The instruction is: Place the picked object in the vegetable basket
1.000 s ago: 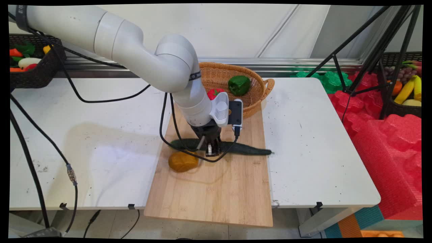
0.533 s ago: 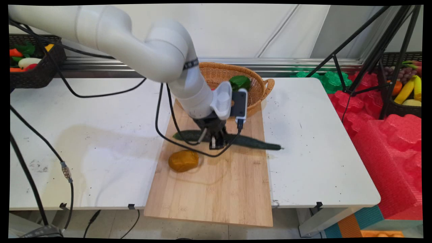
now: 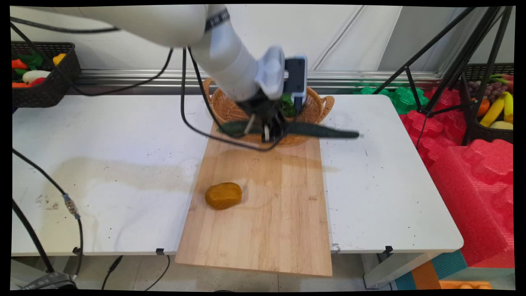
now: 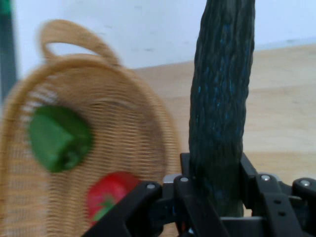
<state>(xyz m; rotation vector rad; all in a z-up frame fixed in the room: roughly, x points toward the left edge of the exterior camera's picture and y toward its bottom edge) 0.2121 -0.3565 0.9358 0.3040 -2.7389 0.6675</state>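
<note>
Here the gripper (image 3: 269,133) is clamped on a long dark green cucumber (image 3: 324,131), gripping it near the middle of its length. The cucumber hangs level in the air, clear of the wooden board (image 3: 263,213), in front of the near rim of the wicker basket (image 3: 316,109). One end of the cucumber reaches out to the right over the white table (image 3: 382,185); the other end points left, across the basket's front wall.

In the hand view the cucumber (image 4: 222,98) rises from between the two fingers (image 4: 249,175), which press against its bumpy skin on either side. The basket (image 4: 128,128) lies to the left in that view, its handle toward the top. Inside it rest a green pepper (image 4: 59,138) and a red tomato (image 4: 111,192), just beside each other. In the main view only a part of the pepper (image 3: 287,105) shows behind the gripper.

On the board, well apart from the gripper and nearer the camera, sits a brown potato (image 3: 223,195), close to the board's left edge. The board lies across the table's middle, its near end overhanging the table's front edge.
</note>
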